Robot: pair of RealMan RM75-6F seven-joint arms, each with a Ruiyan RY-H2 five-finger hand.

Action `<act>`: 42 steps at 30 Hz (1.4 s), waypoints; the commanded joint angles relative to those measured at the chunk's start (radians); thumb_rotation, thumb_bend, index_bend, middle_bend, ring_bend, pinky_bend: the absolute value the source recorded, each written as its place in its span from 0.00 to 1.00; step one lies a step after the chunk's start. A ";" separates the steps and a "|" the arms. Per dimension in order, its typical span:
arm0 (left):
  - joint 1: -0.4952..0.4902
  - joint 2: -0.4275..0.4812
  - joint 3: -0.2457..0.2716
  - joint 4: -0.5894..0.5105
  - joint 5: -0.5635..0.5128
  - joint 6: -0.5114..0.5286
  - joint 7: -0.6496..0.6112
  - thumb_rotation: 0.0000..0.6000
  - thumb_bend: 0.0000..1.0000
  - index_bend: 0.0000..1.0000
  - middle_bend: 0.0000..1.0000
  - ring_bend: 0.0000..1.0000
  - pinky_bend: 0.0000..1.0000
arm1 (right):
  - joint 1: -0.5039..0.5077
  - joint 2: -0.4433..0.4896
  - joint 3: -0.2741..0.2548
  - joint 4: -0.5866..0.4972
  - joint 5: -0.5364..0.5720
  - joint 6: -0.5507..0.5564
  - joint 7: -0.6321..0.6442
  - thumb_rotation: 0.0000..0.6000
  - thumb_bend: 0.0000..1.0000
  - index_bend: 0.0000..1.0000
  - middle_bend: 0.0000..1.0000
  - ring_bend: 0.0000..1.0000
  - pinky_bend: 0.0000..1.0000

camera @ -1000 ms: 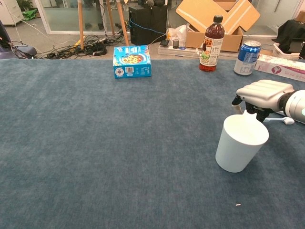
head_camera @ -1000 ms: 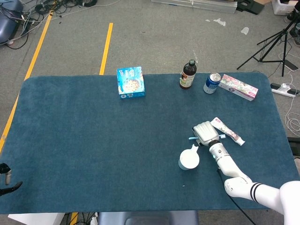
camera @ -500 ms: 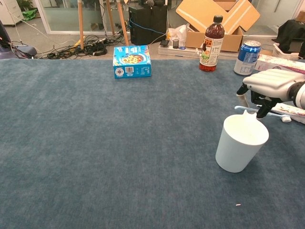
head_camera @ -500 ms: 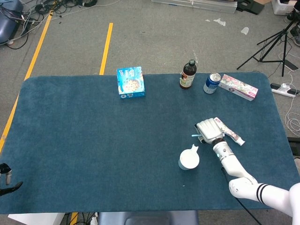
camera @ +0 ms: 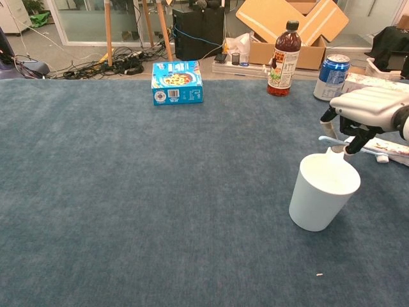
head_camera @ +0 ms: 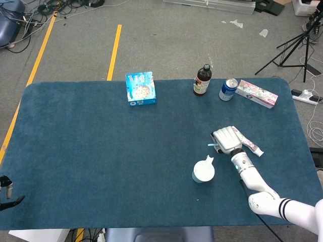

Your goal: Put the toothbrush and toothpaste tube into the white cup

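Toothbrush [camera: 339, 140] lies just under the right hand [head_camera: 226, 138], a thin pale blue-and-white stick. In the chest view it seems lifted a little off the blue table [head_camera: 91, 151], and the hand's fingertips [camera: 353, 148] curl down around it. I judge the hand has it in a light pinch, though the actual contact is too small to make out. The rest of the hand is flat, palm down.

Its long axis runs roughly level, crossways under the palm. One end pokes out past the hand on the side facing the white cup [head_camera: 203, 172]; the other, with a small white knob, reaches toward the toothpaste tube [head_camera: 247, 143]. The white end carries the bristles.

The tube lies flat on the table, touching or just beside the far side of the hand from the cup, its length slanting away from the hand toward the robot's right.

The cup stands upright near the hand, on the side closer to the robot and slightly to its left, mouth open and showing nothing inside.

Neither item is in the cup, so the task appears barely begun. Judging from this, the brush needs carrying over the cup's mouth and tipping upright to drop in, then the tube must follow.

The left hand is visible only at the left edge of the head view.
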 commanded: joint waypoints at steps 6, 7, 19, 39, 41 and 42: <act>0.000 0.000 0.000 0.000 -0.001 0.000 0.002 1.00 0.00 0.81 0.54 0.43 0.39 | -0.010 0.019 0.008 -0.025 -0.026 0.030 0.024 1.00 0.43 0.70 1.00 1.00 1.00; 0.000 0.000 0.000 -0.001 -0.001 -0.001 0.003 1.00 0.00 0.81 0.54 0.43 0.39 | -0.011 0.022 0.009 -0.030 -0.030 0.034 0.027 1.00 0.43 0.70 1.00 1.00 1.00; 0.000 -0.001 0.001 -0.001 -0.001 0.001 0.005 1.00 0.00 0.81 0.54 0.43 0.39 | -0.024 0.086 0.035 -0.120 -0.067 0.079 0.076 1.00 0.43 0.71 1.00 1.00 1.00; -0.004 -0.009 0.001 0.003 -0.009 -0.008 0.019 1.00 0.00 0.81 0.54 0.43 0.39 | -0.108 0.401 0.045 -0.557 -0.270 0.211 0.269 1.00 0.43 0.71 1.00 1.00 1.00; -0.004 -0.010 0.001 0.004 -0.010 -0.008 0.021 1.00 0.00 0.81 0.54 0.43 0.39 | -0.117 0.443 0.032 -0.608 -0.307 0.208 0.308 1.00 0.43 0.71 1.00 1.00 1.00; -0.004 -0.010 0.001 0.003 -0.010 -0.009 0.022 1.00 0.00 0.81 0.54 0.43 0.39 | -0.122 0.466 0.023 -0.633 -0.331 0.205 0.333 1.00 0.43 0.71 1.00 1.00 1.00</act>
